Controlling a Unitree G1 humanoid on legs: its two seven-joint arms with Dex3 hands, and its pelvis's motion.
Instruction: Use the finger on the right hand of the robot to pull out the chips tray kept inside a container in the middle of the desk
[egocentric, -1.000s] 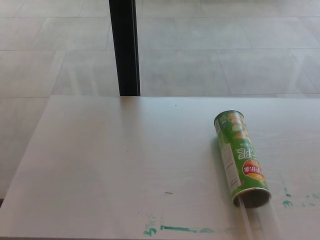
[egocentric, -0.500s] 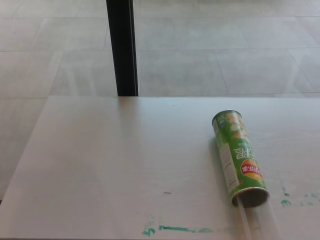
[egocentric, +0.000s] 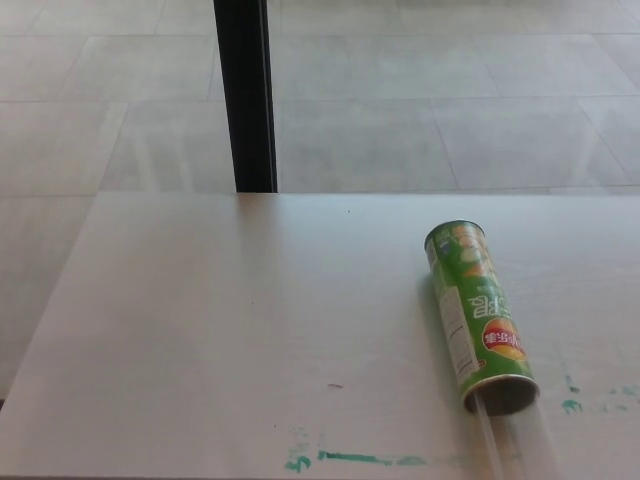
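Green chips container (egocentric: 478, 318) lying on white desk (egocentric: 220, 330), clear tray (egocentric: 515, 440) protruding from its near mouth, neither robot hand visible

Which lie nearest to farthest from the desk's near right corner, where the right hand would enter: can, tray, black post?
Neither hand shows in the head view.
1. clear tray, at the near edge.
2. green can, right side.
3. black post, far left, beyond the desk.
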